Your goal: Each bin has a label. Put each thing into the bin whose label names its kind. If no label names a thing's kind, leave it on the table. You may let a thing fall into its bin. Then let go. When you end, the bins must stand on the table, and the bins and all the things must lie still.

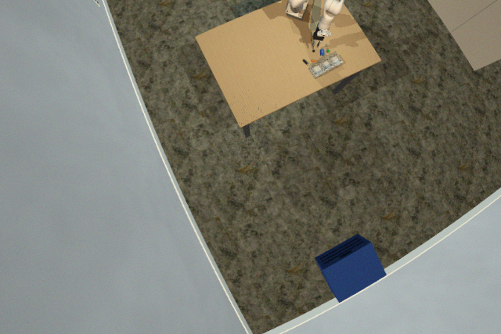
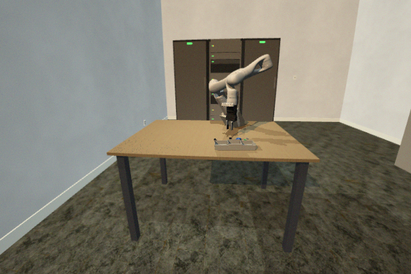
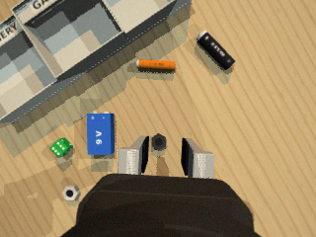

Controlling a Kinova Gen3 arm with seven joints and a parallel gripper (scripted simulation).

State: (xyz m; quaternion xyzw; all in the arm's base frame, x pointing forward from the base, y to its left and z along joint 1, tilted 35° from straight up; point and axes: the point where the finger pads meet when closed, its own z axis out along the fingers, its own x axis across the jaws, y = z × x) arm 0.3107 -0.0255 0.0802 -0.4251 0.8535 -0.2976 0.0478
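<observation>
Three joined grey bins (image 1: 328,70) (image 2: 235,147) (image 3: 89,58) stand on the table; labels ending "ERY" and starting "GA" show partly, the third is unseen. My gripper (image 1: 315,45) (image 2: 229,128) (image 3: 165,149) is partly open and empty, above the table. A small dark hexagonal thing (image 1: 313,51) (image 3: 158,142) lies below, nearer the left finger in the wrist view. A blue 9 V battery (image 1: 322,52) (image 3: 99,134), a green die (image 1: 328,51) (image 3: 61,147) and a metal nut (image 3: 70,193) lie left. An orange cylinder (image 3: 156,65) and black cylinder (image 3: 216,50) lie near the bins.
The wooden table (image 1: 250,67) (image 2: 172,145) carries the arm's base at its back edge. The bins stand near the front edge, with the loose things between them and the arm. The blue battery is close beside the left finger in the wrist view.
</observation>
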